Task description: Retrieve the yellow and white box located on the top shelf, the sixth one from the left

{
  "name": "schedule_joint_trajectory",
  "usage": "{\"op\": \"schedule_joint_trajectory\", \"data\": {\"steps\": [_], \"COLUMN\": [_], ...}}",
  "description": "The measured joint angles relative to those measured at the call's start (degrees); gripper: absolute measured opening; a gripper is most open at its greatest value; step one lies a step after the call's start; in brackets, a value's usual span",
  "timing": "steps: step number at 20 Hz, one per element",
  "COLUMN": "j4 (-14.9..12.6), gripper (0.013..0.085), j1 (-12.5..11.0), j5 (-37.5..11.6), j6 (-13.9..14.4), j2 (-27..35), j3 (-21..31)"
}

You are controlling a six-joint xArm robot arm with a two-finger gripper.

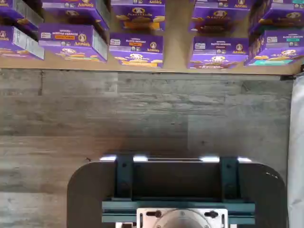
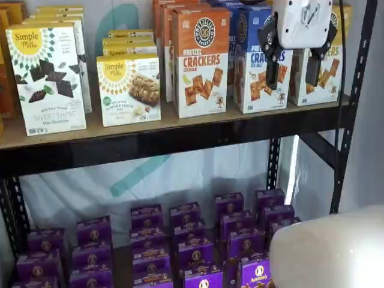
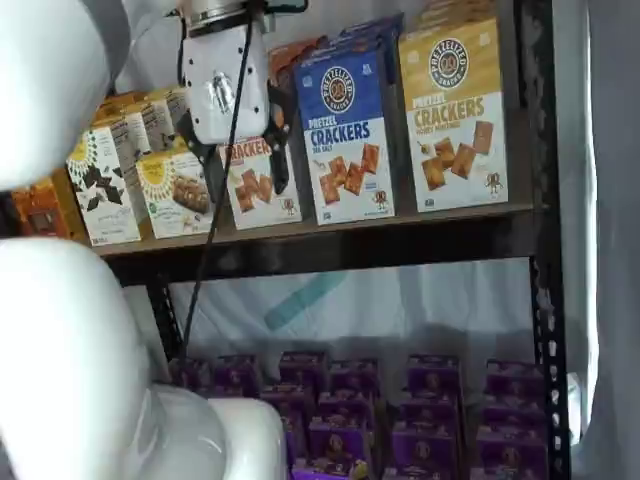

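Note:
The yellow and white box [image 3: 455,110] stands upright at the right end of the top shelf [image 3: 350,228], with a yellow top and brown crackers pictured on its white front. In a shelf view it [image 2: 329,71] is partly hidden behind my gripper. My gripper [image 2: 292,75], a white body with two black fingers, hangs in front of the shelf [image 2: 180,127] with a plain gap between the fingers and nothing in them. It also shows in a shelf view [image 3: 240,170], out in front of the boxes. The wrist view shows the fingers but not the box.
A blue cracker box [image 3: 345,130] and an orange one [image 2: 201,60] stand left of the yellow box, with white Simple Mills boxes [image 2: 48,78] further left. A black post [image 2: 355,90] borders the shelf's right end. Purple Annie's boxes [image 1: 137,47] fill the level below. The white arm [image 3: 60,350] fills the foreground.

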Motion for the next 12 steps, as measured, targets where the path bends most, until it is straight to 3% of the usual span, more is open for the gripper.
{"op": "schedule_joint_trajectory", "data": {"steps": [1,2,4,9,12], "j4": [1.18,4.36,6.55,6.31,3.72], "gripper": [0.0850,0.0850,0.0850,0.0850,0.0850], "j1": [-1.11,-4.06,-5.84,-5.73,-4.54], "j5": [-0.32,-1.20,-1.91,-2.21,-3.60], "j6": [-0.59,-2.14,-3.23,-3.38,-3.30], "j2": [-0.25,-0.90,-1.27,-1.00,-1.02], "j3": [0.24,0.91,1.31,1.40,1.75]}}
